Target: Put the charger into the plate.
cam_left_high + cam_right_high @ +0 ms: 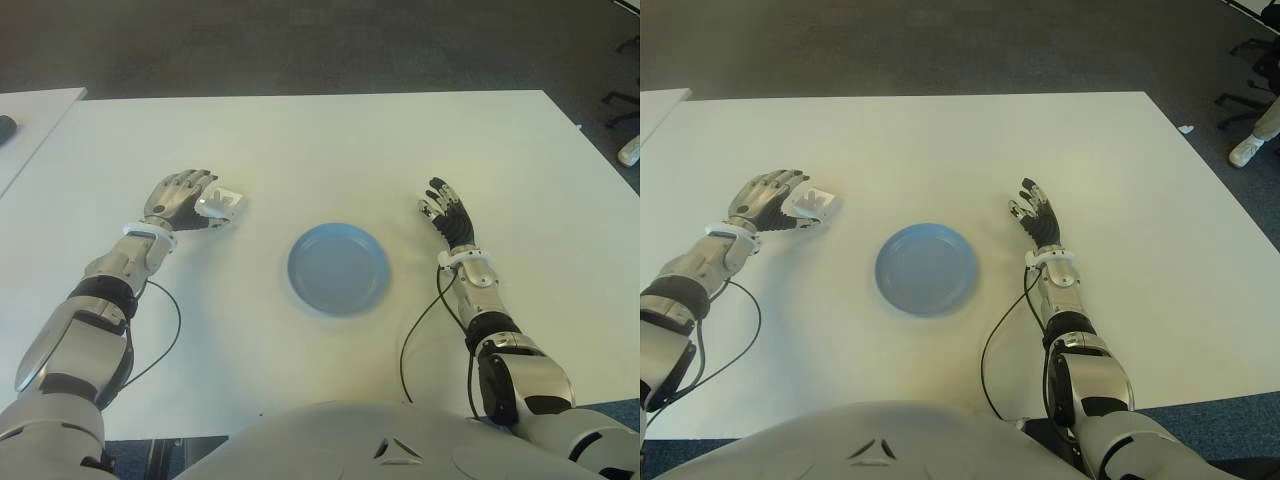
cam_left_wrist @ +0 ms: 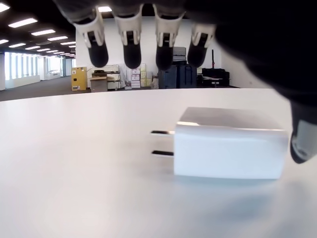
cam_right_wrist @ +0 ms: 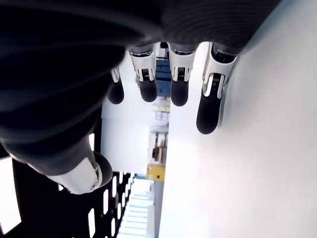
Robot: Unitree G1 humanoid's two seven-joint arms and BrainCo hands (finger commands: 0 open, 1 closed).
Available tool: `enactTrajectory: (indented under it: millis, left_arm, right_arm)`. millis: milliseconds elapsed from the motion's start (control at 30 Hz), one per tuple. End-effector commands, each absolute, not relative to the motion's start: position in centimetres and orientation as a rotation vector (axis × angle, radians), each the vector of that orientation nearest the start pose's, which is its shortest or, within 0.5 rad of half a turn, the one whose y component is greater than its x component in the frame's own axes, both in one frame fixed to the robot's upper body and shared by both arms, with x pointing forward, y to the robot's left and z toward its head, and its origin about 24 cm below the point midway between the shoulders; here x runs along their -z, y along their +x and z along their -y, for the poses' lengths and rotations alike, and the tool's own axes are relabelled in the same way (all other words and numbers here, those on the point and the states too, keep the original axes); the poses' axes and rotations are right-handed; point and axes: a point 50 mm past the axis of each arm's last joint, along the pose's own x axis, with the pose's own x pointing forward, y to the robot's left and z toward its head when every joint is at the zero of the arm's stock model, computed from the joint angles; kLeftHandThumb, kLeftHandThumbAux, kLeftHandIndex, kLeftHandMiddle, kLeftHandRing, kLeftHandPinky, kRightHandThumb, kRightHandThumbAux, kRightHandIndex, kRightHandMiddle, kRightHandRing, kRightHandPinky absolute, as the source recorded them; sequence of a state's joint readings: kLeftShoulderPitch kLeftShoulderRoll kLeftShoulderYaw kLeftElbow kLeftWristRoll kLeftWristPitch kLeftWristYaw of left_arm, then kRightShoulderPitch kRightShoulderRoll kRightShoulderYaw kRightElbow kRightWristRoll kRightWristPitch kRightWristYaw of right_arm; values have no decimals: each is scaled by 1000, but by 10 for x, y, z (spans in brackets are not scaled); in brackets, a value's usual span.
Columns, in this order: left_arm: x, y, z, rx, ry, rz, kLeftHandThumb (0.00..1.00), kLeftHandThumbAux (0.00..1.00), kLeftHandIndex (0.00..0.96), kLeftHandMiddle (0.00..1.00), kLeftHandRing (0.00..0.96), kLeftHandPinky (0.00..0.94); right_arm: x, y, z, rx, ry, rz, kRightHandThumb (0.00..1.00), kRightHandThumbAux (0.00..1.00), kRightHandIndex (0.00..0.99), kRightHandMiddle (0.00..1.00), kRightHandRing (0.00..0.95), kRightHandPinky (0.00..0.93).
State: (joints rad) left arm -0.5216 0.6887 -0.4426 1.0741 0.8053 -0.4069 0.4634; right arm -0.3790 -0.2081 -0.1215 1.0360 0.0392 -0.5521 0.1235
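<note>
Charger (image 2: 230,149) on table, beneath left hand's (image 1: 180,198) fingers (image 2: 131,42).

**Silver shells, black joints, dark fingertips**

The torso (image 1: 390,445) is a smooth pale-grey shell with a small triangular recess near its middle. Both arms wear glossy silver casings split by black joint sections, and a white band rings each wrist. A thin black cable (image 1: 415,335) loops out from the right forearm, and another (image 1: 165,330) hangs from the left. The left hand (image 1: 180,200) is metallic grey with segmented fingers. The right hand (image 1: 447,212) has a black, ribbed-looking palm and silver knuckle pieces. Up close, the fingers (image 2: 130,37) show white and silver segments capped with rounded black rubbery tips.
</note>
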Motion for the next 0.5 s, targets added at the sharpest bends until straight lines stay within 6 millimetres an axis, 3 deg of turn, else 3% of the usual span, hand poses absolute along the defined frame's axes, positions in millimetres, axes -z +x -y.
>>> enactTrajectory:
  millis: [33,267,500]
  left_arm:
    - [-27,306,-295,139,1593,-7,366,445,104,86,85,95]
    - [-27,307,-298,135,1612,-22,383,448,108,89,87,101]
    - [-25,307,-300,146,1682,-19,379,440,114,102,98,114]
  right_arm:
    - [83,237,215,32,-76,-436,256,689,98,100,99,163]
    - [80,237,209,32,-94,-391,274,683,96,102,100,144]
    - [79,236,216,28,-92,-397,286,667,105,107,100,148]
